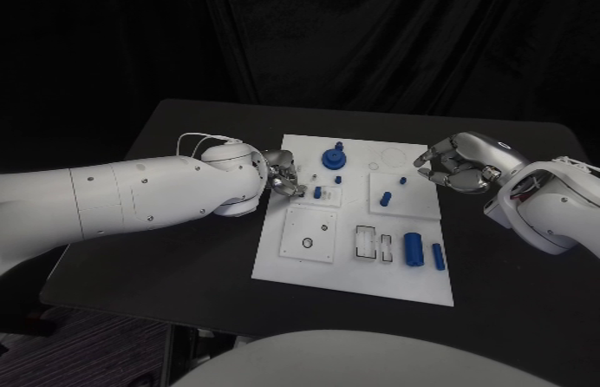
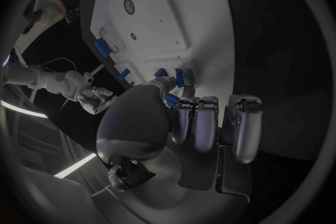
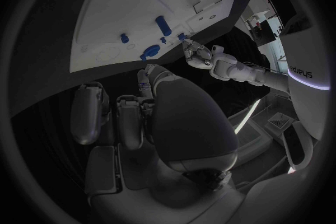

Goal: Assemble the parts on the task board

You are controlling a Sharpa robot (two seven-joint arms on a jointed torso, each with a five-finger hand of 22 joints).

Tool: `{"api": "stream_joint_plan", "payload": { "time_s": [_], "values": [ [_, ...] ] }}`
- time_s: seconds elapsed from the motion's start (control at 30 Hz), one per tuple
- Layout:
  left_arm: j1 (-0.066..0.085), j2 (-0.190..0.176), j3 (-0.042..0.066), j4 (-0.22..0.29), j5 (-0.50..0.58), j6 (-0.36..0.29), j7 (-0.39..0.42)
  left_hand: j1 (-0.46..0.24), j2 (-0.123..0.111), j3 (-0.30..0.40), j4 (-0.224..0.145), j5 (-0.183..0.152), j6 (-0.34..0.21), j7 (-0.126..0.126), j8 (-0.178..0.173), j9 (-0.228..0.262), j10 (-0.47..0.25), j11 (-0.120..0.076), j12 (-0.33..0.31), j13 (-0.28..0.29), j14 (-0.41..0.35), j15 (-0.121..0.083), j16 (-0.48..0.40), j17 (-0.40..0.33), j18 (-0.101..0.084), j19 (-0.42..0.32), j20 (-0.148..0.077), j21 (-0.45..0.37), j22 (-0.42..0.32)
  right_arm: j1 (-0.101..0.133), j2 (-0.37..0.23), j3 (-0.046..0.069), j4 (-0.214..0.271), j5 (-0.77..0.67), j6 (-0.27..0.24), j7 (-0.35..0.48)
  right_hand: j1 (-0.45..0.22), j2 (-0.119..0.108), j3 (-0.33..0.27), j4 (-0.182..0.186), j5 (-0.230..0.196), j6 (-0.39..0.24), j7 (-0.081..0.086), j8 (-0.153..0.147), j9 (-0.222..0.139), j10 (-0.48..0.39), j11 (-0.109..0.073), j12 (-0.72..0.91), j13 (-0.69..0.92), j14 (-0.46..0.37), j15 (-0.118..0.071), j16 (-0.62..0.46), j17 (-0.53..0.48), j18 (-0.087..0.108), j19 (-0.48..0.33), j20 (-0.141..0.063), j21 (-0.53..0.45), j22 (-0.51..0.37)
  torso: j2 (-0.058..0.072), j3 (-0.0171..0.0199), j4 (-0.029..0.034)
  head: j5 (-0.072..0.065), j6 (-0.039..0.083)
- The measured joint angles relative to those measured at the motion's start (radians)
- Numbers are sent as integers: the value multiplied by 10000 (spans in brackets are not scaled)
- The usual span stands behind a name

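Left robot hand: I see it at the task board's left edge, fingertips beside a small blue part; I cannot tell whether it pinches it.
Right robot hand: fingers curled in, holding nothing, just off the board's right edge.
Task board: mid-bench; blue knob at the far end, two blue cylinders at the near right.

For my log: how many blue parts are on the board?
8 parts: six on the far half, two near the right corner. The left hand may hide more.

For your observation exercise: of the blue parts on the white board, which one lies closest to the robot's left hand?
The small blue part by the task board's left edge, right at the left hand's fingertips; the others sit farther right.
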Motion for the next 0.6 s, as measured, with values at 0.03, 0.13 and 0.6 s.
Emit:
{"api": "stream_joint_plan", "payload": {
  "time_s": [0.03,0.13,0.6],
  "values": [
    [-3,-4,1,5,-2,-10,2,0,0,0,0,0,-2,2,0,-4,0,0,0,0,0,0,0,0,0,0,0,0,0,-1,0,0,-2,0,3,0,0,0,0,0,0,0,0,0,0,0,0,0,0,0,0,0,0,1,0,0,0,0,1,0,1,-1,0],
    [-10,-18,2,28,-3,-34,9,0,0,28,-29,-1,19,-19,0,-4,0,0,0,0,0,0,0,0,0,0,0,0,0,-9,-1,0,-7,0,9,-2,0,0,0,0,0,0,0,0,0,0,0,0,0,0,0,0,0,0,0,0,0,0,5,0,7,-7,0],
    [-45,-145,-7,170,3,-108,120,0,0,111,-56,113,35,-34,0,0,0,0,0,0,0,0,0,0,0,0,0,0,0,-35,-6,0,-15,0,50,-12,0,0,0,0,0,36,36,0,-9,0,0,0,0,0,0,-37,0,0,0,0,-49,-1,7,0,10,-6,0]
  ]
}}
